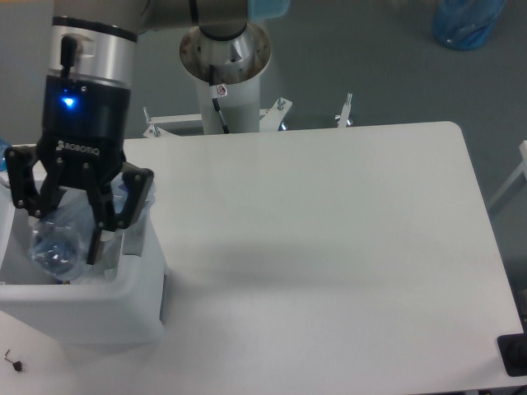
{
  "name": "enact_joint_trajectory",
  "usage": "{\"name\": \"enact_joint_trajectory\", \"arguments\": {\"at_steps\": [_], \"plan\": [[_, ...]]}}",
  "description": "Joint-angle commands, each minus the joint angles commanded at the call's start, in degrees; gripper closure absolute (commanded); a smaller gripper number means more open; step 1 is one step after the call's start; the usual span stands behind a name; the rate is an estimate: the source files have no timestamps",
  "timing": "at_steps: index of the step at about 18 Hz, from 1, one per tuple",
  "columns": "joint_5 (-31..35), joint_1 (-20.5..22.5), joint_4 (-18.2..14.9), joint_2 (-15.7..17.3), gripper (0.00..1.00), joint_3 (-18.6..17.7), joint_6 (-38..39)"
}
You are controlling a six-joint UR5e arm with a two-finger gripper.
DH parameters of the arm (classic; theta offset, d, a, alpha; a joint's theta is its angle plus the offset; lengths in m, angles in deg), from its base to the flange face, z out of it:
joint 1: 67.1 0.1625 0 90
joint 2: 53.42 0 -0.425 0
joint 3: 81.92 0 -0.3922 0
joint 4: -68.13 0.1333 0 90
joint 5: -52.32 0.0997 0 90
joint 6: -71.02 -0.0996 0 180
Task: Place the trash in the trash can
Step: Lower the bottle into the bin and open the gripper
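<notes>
While the blue light on its black body glowed, the gripper (67, 220) hung over the open mouth of the trash can (99, 300), its two fingers (103, 222) closed narrowly around the clear bottle (59, 239). The bottle pointed its round end towards the camera and sat tilted between the fingers, above the inside of the bin, not resting on anything I could see. Its label was too blurred to read from where I stood. The trash can itself was a white boxy thing with rounded corners and a thick rim, standing at the near left corner of the white table (329, 247). Whatever lay inside it was hidden behind the gripper and the bottle. Behind the table rose the pale column of the arm's base (224, 74), with a small red-and-white sticker on it. Off on the grey floor at the far right sat a blue bag (468, 20). A tiny dark speck (11, 359) lay on the table by the bin's front left corner.
</notes>
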Motion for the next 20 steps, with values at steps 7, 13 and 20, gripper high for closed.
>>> {"name": "enact_joint_trajectory", "arguments": {"at_steps": [7,13,20], "plan": [[0.1,-1.2,0.0,-1.0,0.44,1.1,0.0],[0.1,-2.6,0.0,-1.2,0.44,0.6,0.7],[0.1,-4.4,0.0,-3.7,0.44,-0.3,0.3]]}}
